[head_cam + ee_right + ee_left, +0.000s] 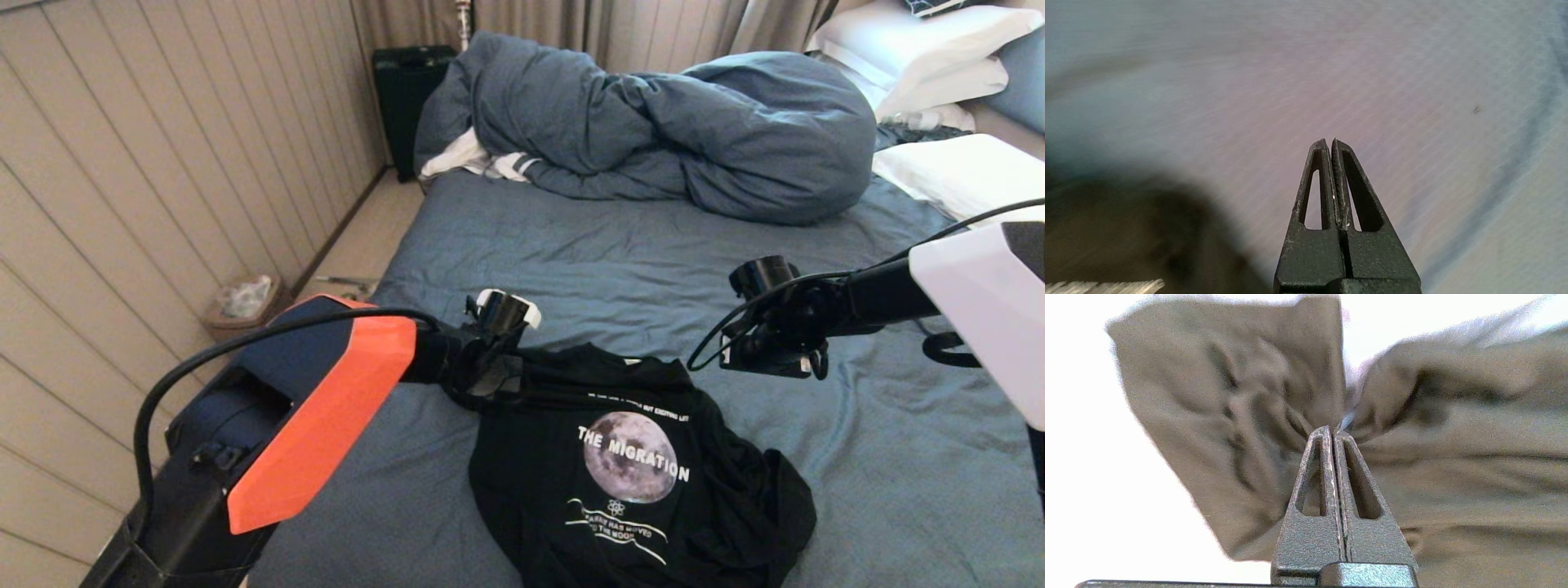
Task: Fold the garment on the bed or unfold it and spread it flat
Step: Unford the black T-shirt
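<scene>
Head view shows the garment (637, 482), a black T-shirt w/ a grey moon and white words, lying print-up on the bed (612, 245), on the near part of the blue-grey sheet. It is not flat yet: the top edge is pulled up into a bunch on the robot's left, and the side on the robot's right is crumpled in soft folds.

Left tool (1334, 430) is clenched on the shirt. In the left wrist view the 2 fingers are pressed tight together w/ cloth pinched at the tips and wrinkles running out from the pinch. In the head view that tool sits at the shirt's top corner on the left, approx. at the shoulder.

Right tool (1329, 142) is clenched too, but on nothing. Its wrist view shows only bare sheet past the tips, w/ a dark blur off to one side, prob. the shirt. In the head view it hangs over the sheet, just beside the shirt's top edge on the right, not touching it.

Step in hand looks like: getting hold of both top corners to spread the shirt flat. One corner is held, the other is not.

Next, the right tool would need to open, go down to the other shoulder, and pinch only shirt cloth, not the sheet under it. Then both arms could pull apart gently to smooth it out.
</scene>
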